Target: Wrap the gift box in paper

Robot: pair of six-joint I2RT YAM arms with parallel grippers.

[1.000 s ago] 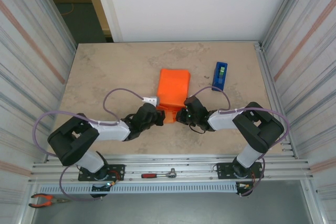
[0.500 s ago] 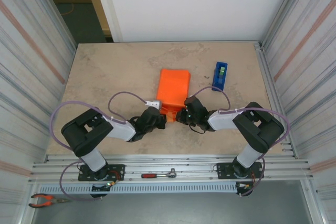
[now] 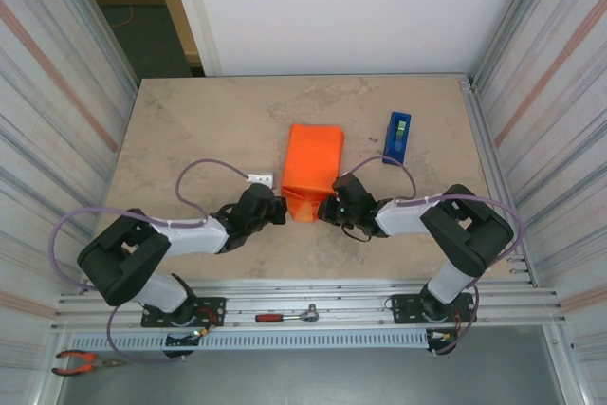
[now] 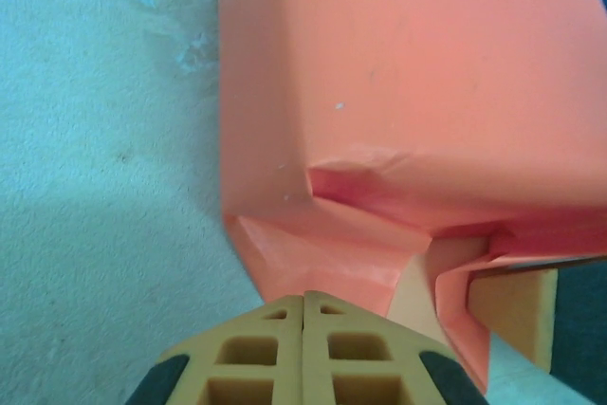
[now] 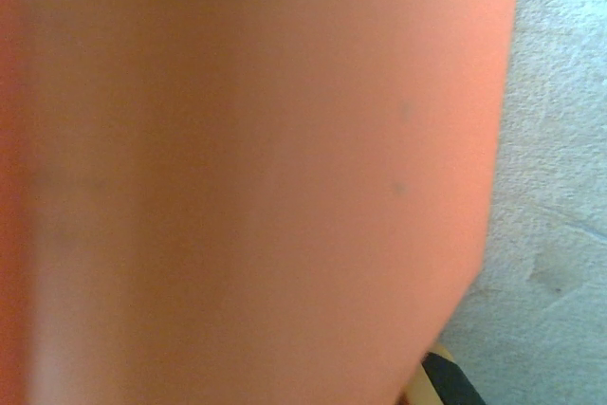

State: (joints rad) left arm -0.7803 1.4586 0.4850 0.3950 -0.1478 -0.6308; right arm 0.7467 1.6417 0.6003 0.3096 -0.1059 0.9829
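Note:
The orange paper (image 3: 314, 163) lies folded over the gift box in the middle of the table. In the left wrist view the paper (image 4: 408, 73) shows a creased near end with folded flaps, and a pale strip of the paper's lower flap peeks out between them. My left gripper (image 3: 277, 208) is shut, its tips (image 4: 303, 296) right at the near-left flap with nothing between them. My right gripper (image 3: 328, 206) presses against the near-right end. Paper (image 5: 237, 168) covers most of the right wrist view, with one finger (image 5: 444, 378) at the bottom edge.
A blue tape dispenser (image 3: 398, 135) stands right of the parcel. The beige table (image 3: 190, 139) has bare room to the left and at the back. Corrugated walls close both sides. A ratchet (image 3: 289, 315) and pliers (image 3: 81, 360) lie on the front rail.
The left arm swung its elbow right and then back left, and its gripper has drawn slightly left off the parcel's near corner. The right arm and the paper have barely moved.

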